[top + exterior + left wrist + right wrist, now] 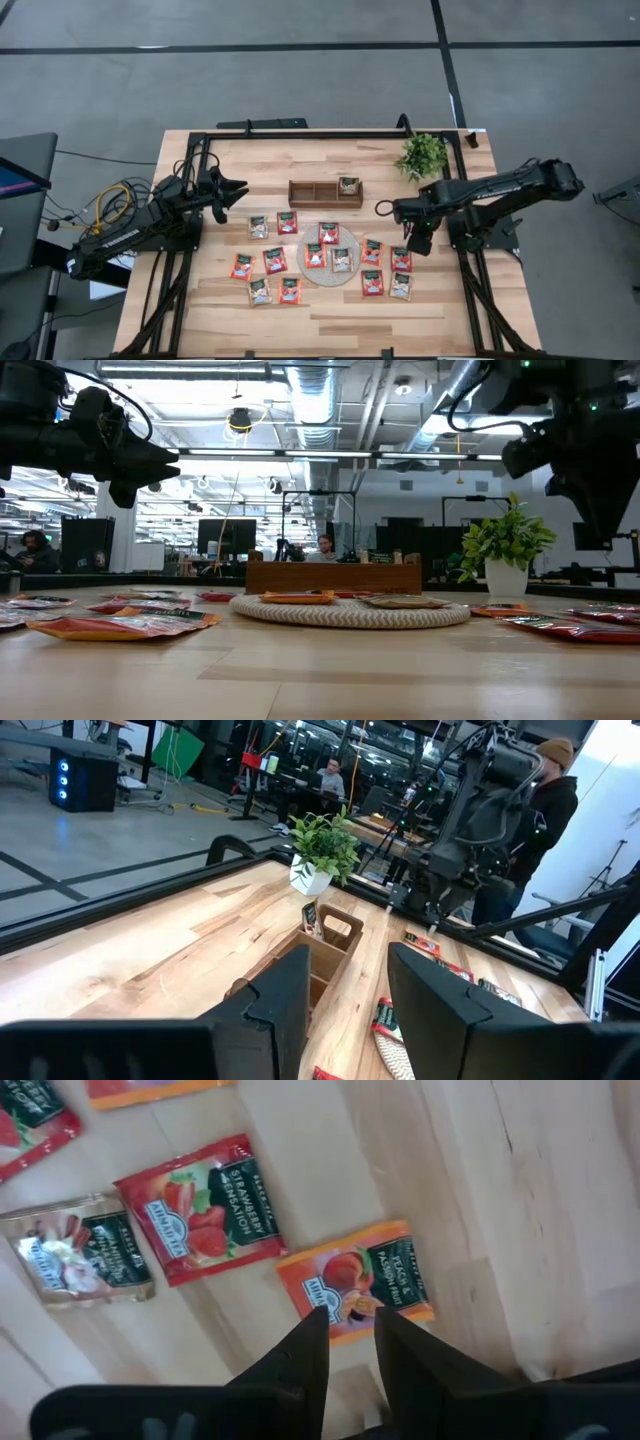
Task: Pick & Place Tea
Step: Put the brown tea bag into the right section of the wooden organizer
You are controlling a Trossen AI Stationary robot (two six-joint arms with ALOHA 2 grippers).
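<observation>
Several tea sachets lie flat on the table around the round mat (330, 272), and some lie on it. One sachet (348, 185) stands in the right compartment of the wooden tray (312, 193). My right gripper (418, 243) points down, raised above the sachets right of the mat. In its wrist view the right gripper (350, 1342) is narrowly open over an orange peach sachet (355, 1285), beside a red strawberry one (200, 1210) and a pale one (80, 1255). My left gripper (238, 190) waits open and raised left of the tray; its wrist view shows the left gripper (345, 1020) holding nothing.
A small potted plant (422, 155) stands near the far right corner, behind the right arm. A black frame (300, 134) runs along the table's far and side edges. Bare wood lies along the near edge (330, 335). A person (545, 790) stands beyond the table's right side.
</observation>
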